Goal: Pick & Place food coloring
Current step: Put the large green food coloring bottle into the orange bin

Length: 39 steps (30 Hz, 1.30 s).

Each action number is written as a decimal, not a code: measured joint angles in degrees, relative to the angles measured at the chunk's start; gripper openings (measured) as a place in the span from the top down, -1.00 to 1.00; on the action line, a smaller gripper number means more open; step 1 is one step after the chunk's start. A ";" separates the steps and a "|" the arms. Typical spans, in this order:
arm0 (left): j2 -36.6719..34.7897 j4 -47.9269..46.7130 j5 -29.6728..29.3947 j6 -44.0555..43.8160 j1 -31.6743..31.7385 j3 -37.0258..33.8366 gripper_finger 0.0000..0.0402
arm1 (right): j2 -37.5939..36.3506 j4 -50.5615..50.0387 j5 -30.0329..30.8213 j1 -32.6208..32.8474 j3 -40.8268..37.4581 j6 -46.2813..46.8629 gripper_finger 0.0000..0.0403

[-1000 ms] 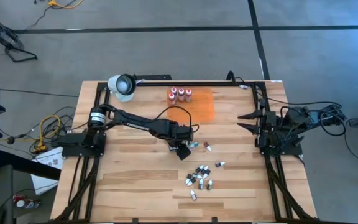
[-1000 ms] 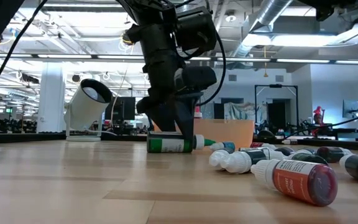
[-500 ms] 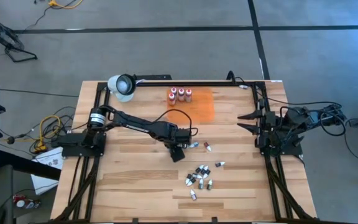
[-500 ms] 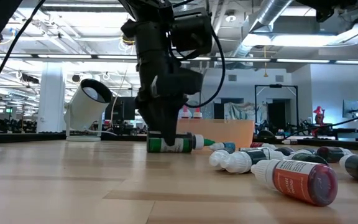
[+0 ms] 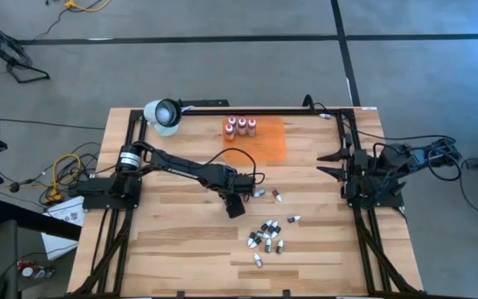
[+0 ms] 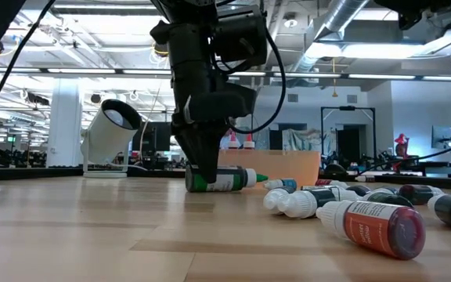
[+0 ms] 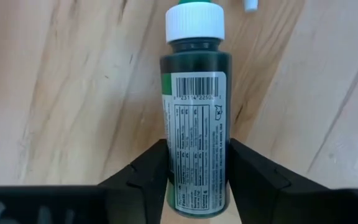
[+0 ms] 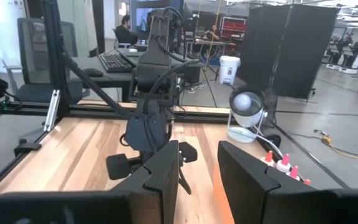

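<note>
Gripping a green food coloring bottle (image 7: 196, 118) that lies on its side on the wooden table (image 5: 173, 241), the left gripper (image 5: 237, 198) sits at centre frame in the high view, its fingers (image 7: 146, 171) clamped on the bottle's two sides. The white cap (image 7: 195, 22) points away from the wrist. A cluster of small bottles (image 5: 267, 235) lies lower right of centre; four red bottles (image 5: 241, 126) stand on the orange mat (image 5: 265, 141) at upper centre. The right gripper (image 5: 332, 163) waits at right, fingers slightly apart, empty.
</note>
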 joint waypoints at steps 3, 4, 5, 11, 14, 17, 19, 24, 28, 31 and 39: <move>-0.04 -1.11 0.35 -2.03 -0.49 0.00 0.30 | 0.00 -0.08 0.00 0.96 0.00 0.52 0.47; -0.08 -2.12 0.87 -2.73 -0.66 0.02 0.29 | 0.00 -0.22 0.00 1.27 0.00 0.82 0.47; -0.14 -3.30 1.47 -3.31 -0.85 0.06 0.28 | 0.00 -0.32 0.01 1.56 0.00 0.86 0.47; -0.26 -12.08 3.66 -7.03 -2.91 0.11 0.27 | 0.00 -0.31 0.07 3.64 0.00 2.07 0.47; -0.26 -13.98 4.34 -8.13 -3.58 0.11 0.27 | 0.01 -0.30 0.11 4.60 0.00 2.45 0.47; -0.24 -13.54 4.37 -9.18 -3.74 0.08 0.26 | 0.02 -0.30 0.13 5.58 0.00 2.51 0.47; -0.22 -12.70 4.48 -9.33 -3.73 0.06 0.26 | 0.23 -0.28 0.11 6.21 0.00 2.51 0.47; -0.18 -11.45 4.95 -9.31 -3.71 0.04 0.20 | 1.66 -0.21 0.17 7.22 -0.02 2.51 0.47; 0.30 -11.01 4.95 -9.34 -3.50 -0.14 0.05 | 3.04 -0.23 0.20 7.33 -0.02 2.39 0.47; 0.17 -10.80 5.04 -9.25 -3.25 -0.13 -0.07 | 3.45 -0.22 0.22 7.31 -0.02 1.97 0.47; 0.17 -9.39 6.46 -7.44 -1.74 -0.09 -0.24 | 3.41 1.15 0.33 7.31 -0.02 1.02 0.47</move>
